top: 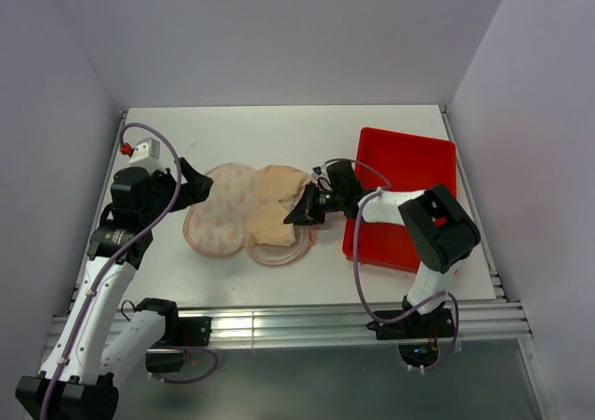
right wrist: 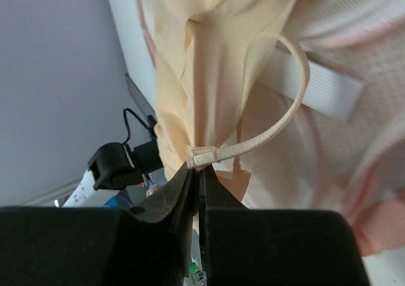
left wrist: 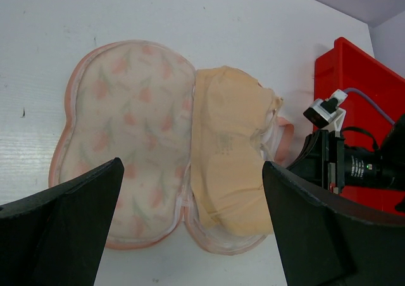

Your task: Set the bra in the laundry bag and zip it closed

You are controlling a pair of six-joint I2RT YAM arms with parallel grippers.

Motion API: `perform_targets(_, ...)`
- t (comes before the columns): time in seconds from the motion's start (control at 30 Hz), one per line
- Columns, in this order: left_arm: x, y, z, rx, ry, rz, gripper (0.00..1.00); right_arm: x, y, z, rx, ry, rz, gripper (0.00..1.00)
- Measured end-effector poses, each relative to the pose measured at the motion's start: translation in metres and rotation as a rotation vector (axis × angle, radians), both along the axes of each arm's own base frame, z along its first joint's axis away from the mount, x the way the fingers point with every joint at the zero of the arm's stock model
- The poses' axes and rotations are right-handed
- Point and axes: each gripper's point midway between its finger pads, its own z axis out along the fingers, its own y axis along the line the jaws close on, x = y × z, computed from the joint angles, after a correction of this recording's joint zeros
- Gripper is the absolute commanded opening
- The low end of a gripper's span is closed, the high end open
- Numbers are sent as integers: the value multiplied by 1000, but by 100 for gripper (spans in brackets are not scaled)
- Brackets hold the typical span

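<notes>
- Your right gripper [right wrist: 201,172] clamps the pale peach fabric bra's [right wrist: 209,64] strap.
- Bra sits just ahead of it, in the open floral clamshell laundry bag [left wrist: 126,128].
- Your left gripper [top: 197,186]: wide, empty, bag just ahead.

The bra [top: 272,208] lies in the laundry bag [top: 218,221] — tray [top: 409,160] at right.
</notes>
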Motion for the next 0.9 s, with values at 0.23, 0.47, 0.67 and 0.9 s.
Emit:
perform_targets(0.23, 0, 0, 0, 0, 0, 0, 99, -10, -14, -11, -54, 1, -27, 0)
perform_targets(0.47, 1, 0, -2, 1, 9, 0, 99, -9, -23, -11, -100, -33, -59, 0)
perform_targets(0.67, 2, 0, -4, 2, 15, 0, 99, -12, -26, -17, -142, -38, -75, 0)
perform_targets(0.9, 2, 0, -5, 3, 18, 0, 99, -21, -21, -25, -185, -48, -56, 2)
